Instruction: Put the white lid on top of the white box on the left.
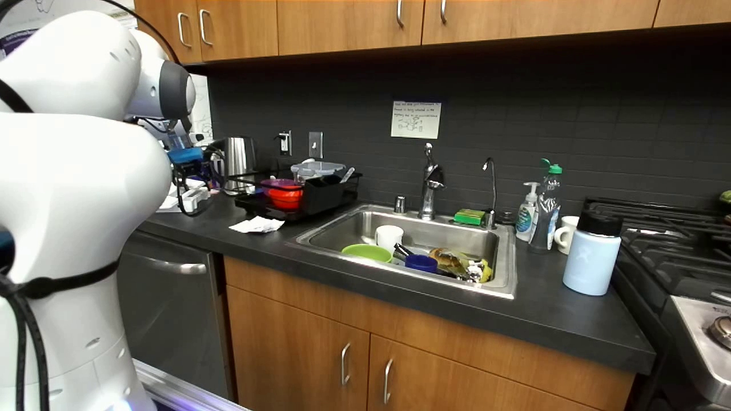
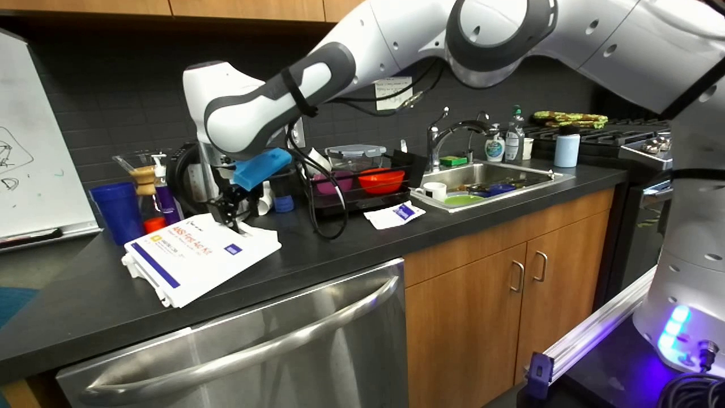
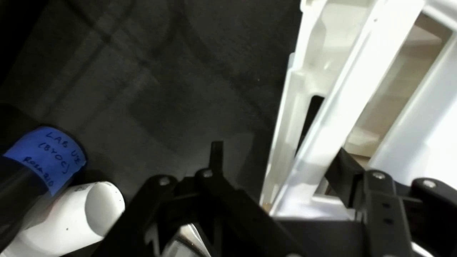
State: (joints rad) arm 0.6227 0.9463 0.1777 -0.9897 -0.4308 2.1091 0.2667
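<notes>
Fingers [image 3: 216,159] of the pincer [image 3: 280,160] stand wide apart in the wrist view, clamped on nothing. One hangs over the dark counter [image 3: 171,89]; the other points down past a white bar [image 3: 355,92], which runs between the two, beside an opening. Whether that finger touches the bar I cannot tell. A blue label [image 3: 50,157] and a white cylinder [image 3: 64,221] show well apart from the bar.

In an exterior view, the lid [image 2: 198,266], lettered "ANSI First Aid Kit", lies over the white box [image 2: 139,272], near the front edge of the counter and toward its end by the whiteboard [image 2: 39,113]. Under the lid's side edge a strip of the box shows; how well the two seat I cannot tell. The pincer stands at the lid's back edge, by the corner nearer the dish rack [image 2: 362,207]; its tips are partly hidden.

In an exterior view, the arm [image 1: 80,160] covers much of this. A white edge of lid or box shows beside it, below the pincer. A sheet of paper [image 1: 257,224] lies between the dish rack and the front edge, and the sink [image 1: 508,251] sits farther along, nearer the stove [image 1: 694,325].
</notes>
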